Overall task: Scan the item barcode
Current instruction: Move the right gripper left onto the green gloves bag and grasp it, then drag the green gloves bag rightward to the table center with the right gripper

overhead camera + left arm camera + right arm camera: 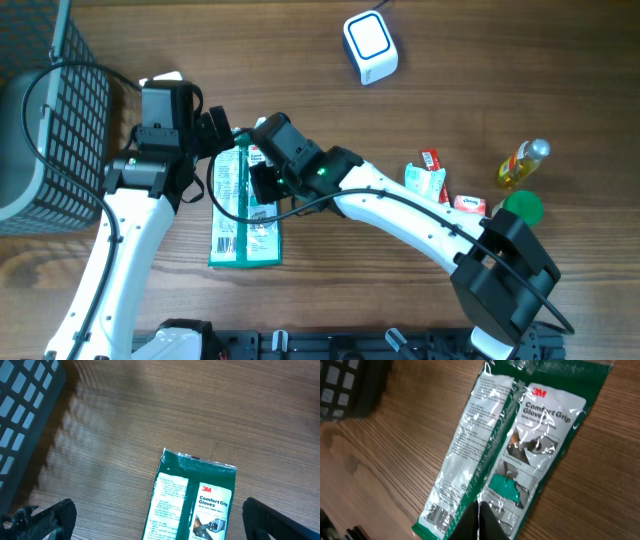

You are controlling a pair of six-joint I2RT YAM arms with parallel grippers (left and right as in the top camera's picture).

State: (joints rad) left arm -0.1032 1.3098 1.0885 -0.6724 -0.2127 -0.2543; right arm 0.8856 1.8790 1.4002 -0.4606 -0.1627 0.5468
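Item under inspection: a green and clear glove package, labelled "3M Comfort Grip Gloves". It lies flat on the wooden surface, left of centre, with its long side running towards the near edge. Its printed face is up, and a barcode shows at the corner of the near end.

Left pincer: jaws spread wide and holding nothing. It hangs above the far end of the package, one finger on either side of it.

Right pincer: jaws fully closed, with the tips meeting in the air above the package. No film is caught between them.

Containers:
- A dark wire basket stands at the left edge, well apart from the package. What it holds cannot be made out.
- A yellow bottle lies on its side at the right. A round green object lies just beside it, and small packets lie nearby.

A white scanner block with a blue-rimmed face sits at the far edge, apart from everything else.
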